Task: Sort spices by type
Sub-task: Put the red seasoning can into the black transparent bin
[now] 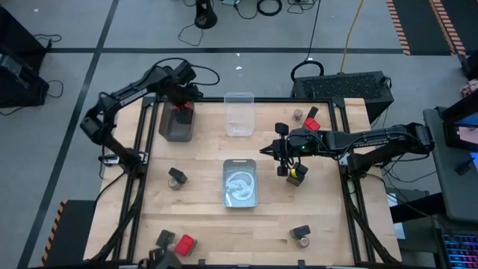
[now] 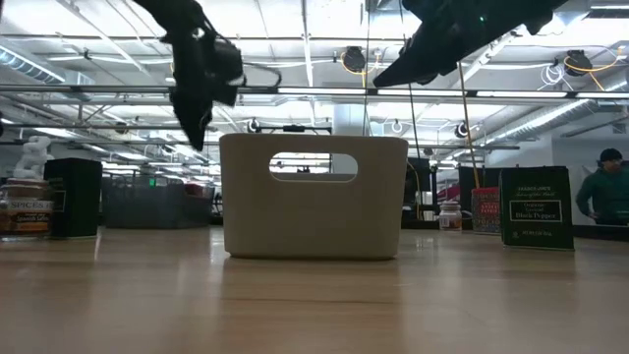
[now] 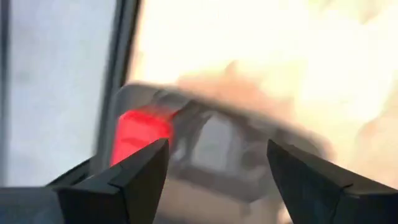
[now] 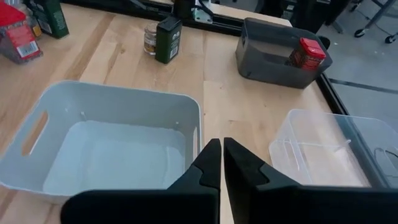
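Observation:
My left gripper (image 1: 181,107) (image 3: 217,177) hangs open over a dark grey bin (image 1: 176,125) at the table's far left and touches nothing. A red boxy spice (image 3: 140,134) (image 4: 308,53) stands inside that bin below the fingers. My right gripper (image 1: 269,149) (image 4: 221,165) waits shut and holds nothing, above the table's middle, just right of a silvery white bin (image 1: 240,183) (image 4: 112,143). More spices stand on the tabletop: a black box and round jar (image 1: 177,178) at the left, a black and a red box (image 1: 176,243) at the near left.
A clear plastic bin (image 1: 239,113) stands at the far middle. A jar, red box and black box (image 1: 308,117) stand at the far right; other spices (image 1: 296,173) sit under the right arm, and a black box with a jar (image 1: 302,235) at the near right.

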{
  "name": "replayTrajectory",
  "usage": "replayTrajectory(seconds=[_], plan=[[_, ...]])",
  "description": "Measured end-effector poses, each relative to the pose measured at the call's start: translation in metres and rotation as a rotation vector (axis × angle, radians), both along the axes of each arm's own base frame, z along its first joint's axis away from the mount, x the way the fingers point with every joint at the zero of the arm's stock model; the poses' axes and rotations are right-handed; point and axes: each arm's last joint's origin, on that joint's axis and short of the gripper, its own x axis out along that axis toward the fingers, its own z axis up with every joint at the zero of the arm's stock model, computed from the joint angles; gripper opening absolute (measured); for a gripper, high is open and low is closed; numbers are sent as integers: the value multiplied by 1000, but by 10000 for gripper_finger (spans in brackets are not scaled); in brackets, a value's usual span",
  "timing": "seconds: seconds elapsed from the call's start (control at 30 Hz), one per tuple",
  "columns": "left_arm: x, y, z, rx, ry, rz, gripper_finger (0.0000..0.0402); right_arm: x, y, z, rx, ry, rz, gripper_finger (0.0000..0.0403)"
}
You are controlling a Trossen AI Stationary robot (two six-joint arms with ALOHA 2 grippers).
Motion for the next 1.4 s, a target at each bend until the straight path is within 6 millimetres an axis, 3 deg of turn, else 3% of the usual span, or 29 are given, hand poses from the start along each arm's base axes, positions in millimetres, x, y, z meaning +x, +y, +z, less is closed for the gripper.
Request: replayTrajectory(seconds=[0.2,0.6,0.8,1.0,1.4], plan=[[15,-34,18,-163,-205,12,279,0,1,1,19,-8,-8,0],[65,-121,16,-235,-275,-185,279,-2,19,-4,57,42,46,0],[62,-167,-15,-236,-337,-280,279,-4,29,-6,115,68,51,0],[54,-201,-32,-227,-573,-338,279,-5,36,-7,217,73,19,0],[53,-248,-26,-114,-903,-516,279,-9,64,-6,328,79,89,0]])
